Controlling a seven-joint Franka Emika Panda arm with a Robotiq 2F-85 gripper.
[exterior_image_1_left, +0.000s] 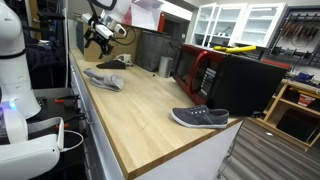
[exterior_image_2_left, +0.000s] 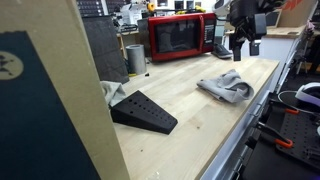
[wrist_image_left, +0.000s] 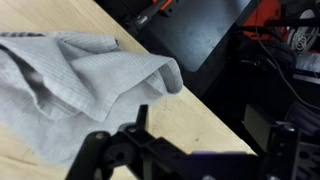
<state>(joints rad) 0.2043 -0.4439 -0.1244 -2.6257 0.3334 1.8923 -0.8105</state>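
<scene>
Wrist view shows the black metal claw (wrist_image_left: 212, 130) with its two fingers spread wide and nothing between them. A crumpled grey cloth towel (wrist_image_left: 70, 75) lies on the light wooden desk (wrist_image_left: 185, 110), just below the claw and a bit to one side, not touching it. In both exterior views the claw (exterior_image_1_left: 100, 35) (exterior_image_2_left: 243, 42) hangs in the air over the towel. A black wedge-shaped block (exterior_image_2_left: 143, 110) sits well away from the claw, past the towel.
</scene>
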